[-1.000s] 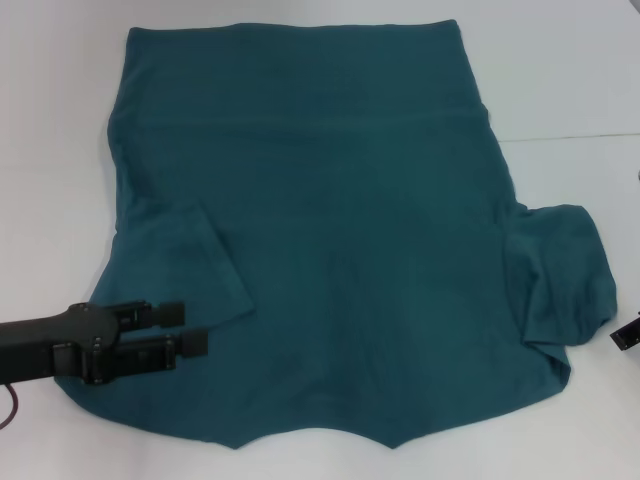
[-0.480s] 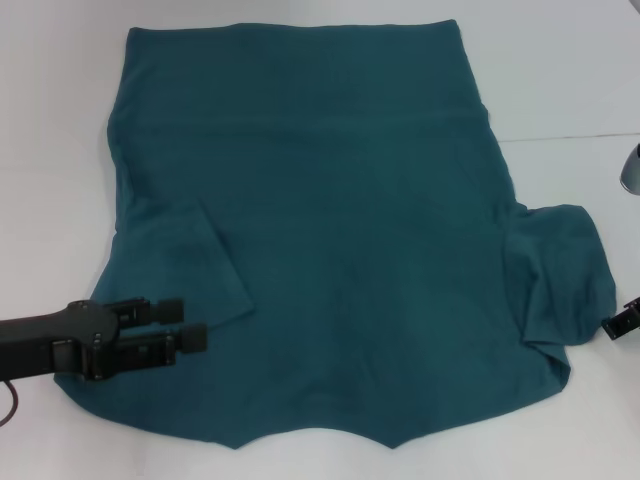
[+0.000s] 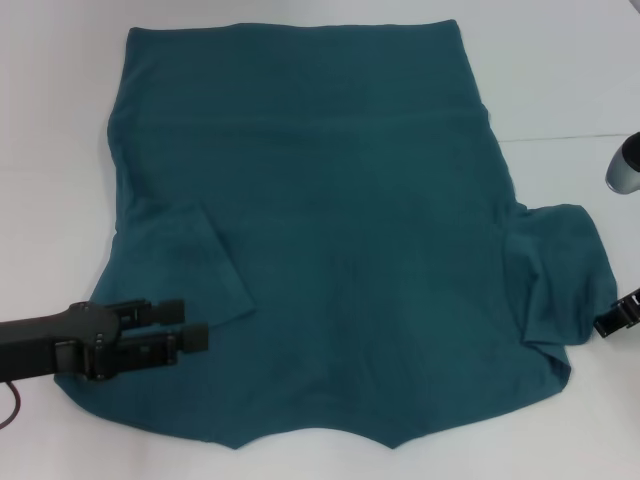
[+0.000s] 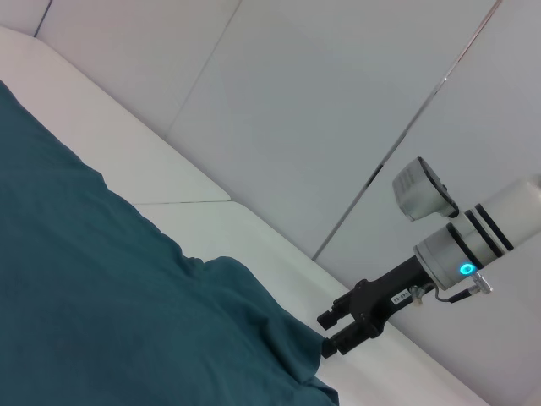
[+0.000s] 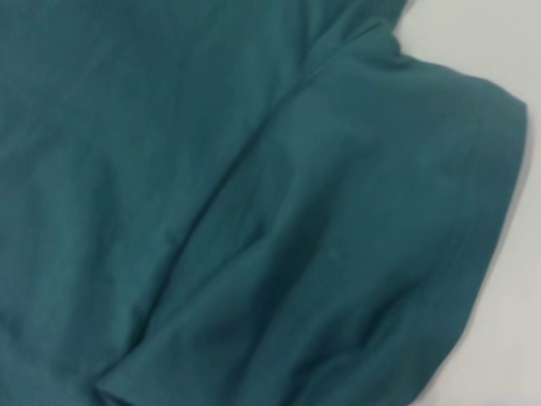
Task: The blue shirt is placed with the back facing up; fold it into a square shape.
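Lying back-up across the white counter (image 3: 560,80), the blue shirt (image 3: 330,230) has its left sleeve folded inward. The left hand (image 3: 195,325), fingers wide open and holding nothing, hovers over that sleeve. The right hand (image 3: 603,326) touches the bunched right sleeve; it is open, not gripping yet. Pinching one layer could drag the shirt askew.

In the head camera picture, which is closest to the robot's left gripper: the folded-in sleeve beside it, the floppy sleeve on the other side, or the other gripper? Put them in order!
Measured from the left gripper, over the near left part of the blue shirt:
1. The folded-in sleeve, right beside it on the left.
2. The floppy sleeve, far across on the right.
3. The right gripper, just past that sleeve at the right edge.
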